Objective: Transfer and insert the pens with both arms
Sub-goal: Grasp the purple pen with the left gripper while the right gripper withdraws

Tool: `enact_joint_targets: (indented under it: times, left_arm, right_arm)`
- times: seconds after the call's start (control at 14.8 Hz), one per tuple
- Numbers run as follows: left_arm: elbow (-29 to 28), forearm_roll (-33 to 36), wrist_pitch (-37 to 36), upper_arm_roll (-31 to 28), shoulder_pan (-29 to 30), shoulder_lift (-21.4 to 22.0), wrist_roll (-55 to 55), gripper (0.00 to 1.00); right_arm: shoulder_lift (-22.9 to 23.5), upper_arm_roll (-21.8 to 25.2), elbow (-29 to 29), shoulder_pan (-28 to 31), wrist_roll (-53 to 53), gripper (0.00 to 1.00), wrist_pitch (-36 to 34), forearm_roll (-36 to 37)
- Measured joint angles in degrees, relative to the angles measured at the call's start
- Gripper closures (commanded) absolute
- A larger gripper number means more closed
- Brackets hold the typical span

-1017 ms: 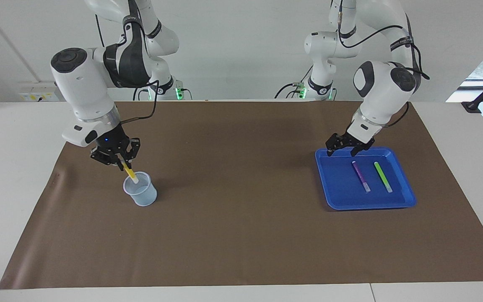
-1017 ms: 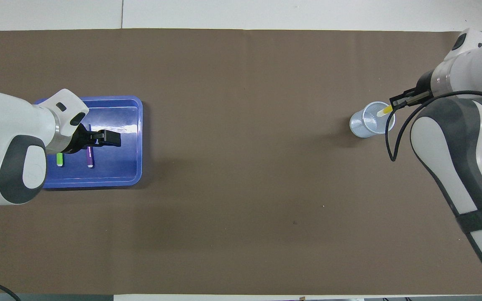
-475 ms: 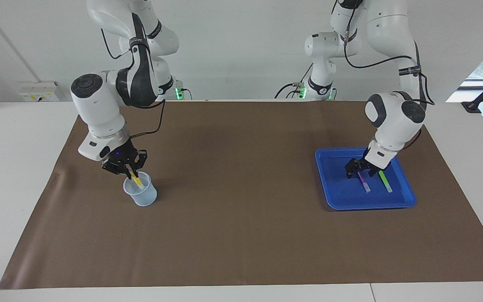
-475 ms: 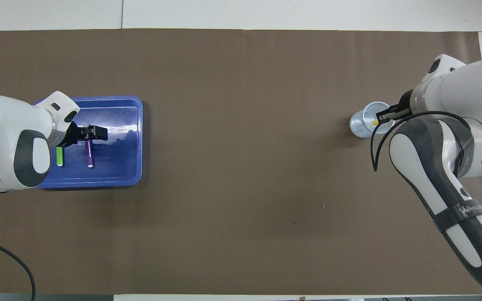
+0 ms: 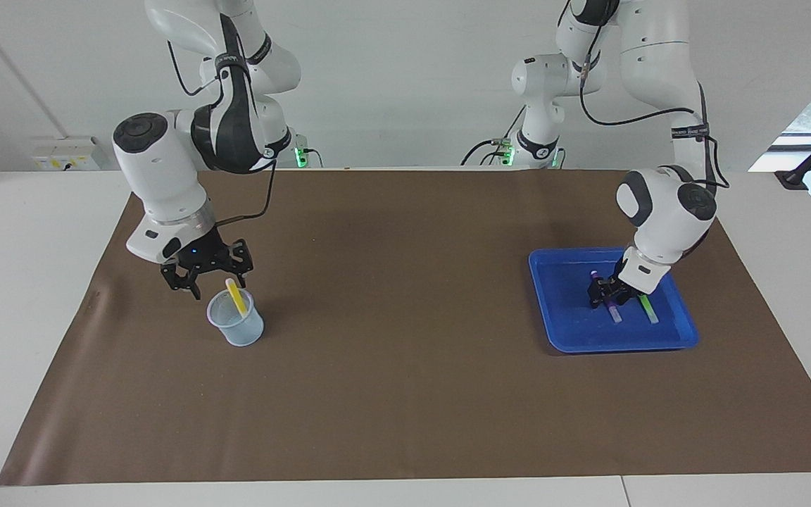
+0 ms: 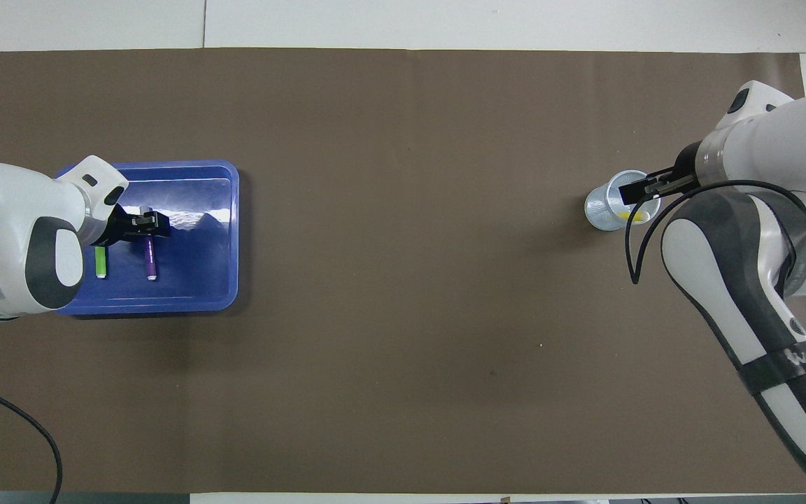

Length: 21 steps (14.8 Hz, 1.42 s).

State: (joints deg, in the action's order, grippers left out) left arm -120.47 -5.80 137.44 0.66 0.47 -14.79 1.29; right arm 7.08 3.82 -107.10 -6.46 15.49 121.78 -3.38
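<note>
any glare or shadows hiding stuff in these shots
Overhead view: white glare streaks on the tray floor beside the left claw, pens still readable. Facing view: soft shadow beside the cup, bright window at one edge, nothing hidden.

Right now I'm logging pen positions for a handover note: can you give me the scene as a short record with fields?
yellow pen: standing in the cup, leaning on its rim
purple pen: lying in the tray
green pen: lying in the tray beside the purple pen
left gripper: down on the purple pen
right gripper: open, beside the yellow pen, not holding it
</note>
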Motion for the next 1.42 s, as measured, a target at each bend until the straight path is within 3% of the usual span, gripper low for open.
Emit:
enact_joint_targets:
  times: [0.27, 0.54, 0.95, 1.22, 1.42]
  left_arm:
    - [0.2, 0.1, -0.2, 0.2, 0.0, 0.3, 0.0, 1.0]
    - [0.7, 0.1, -2.9, 0.7, -0.1, 1.8, -2.0, 1.0]
    - [6.0, -0.2, -15.7, 1.5, -4.4, 8.7, -28.7, 1.0]
    - [10.1, -5.5, -19.4, 1.9, -10.5, 9.3, -48.8, 1.0]
    - [12.4, -10.9, -20.7, 2.0, -13.4, 9.6, -57.3, 1.0]
  right_arm:
    - [-1.6, -0.4, 3.7, -0.2, 0.0, 0.0, -6.6, -18.6]
    - [-2.4, -1.7, 3.8, -0.7, -1.5, 0.0, -7.0, -33.2]
    - [-2.8, -3.0, 3.5, -5.9, -16.4, 0.0, -7.3, -42.7]
    - [-2.9, -3.1, 2.9, -8.5, -18.4, 0.0, -5.3, -47.2]
    - [-3.0, -3.1, 1.8, -10.6, -20.7, 0.0, -0.7, -47.5]
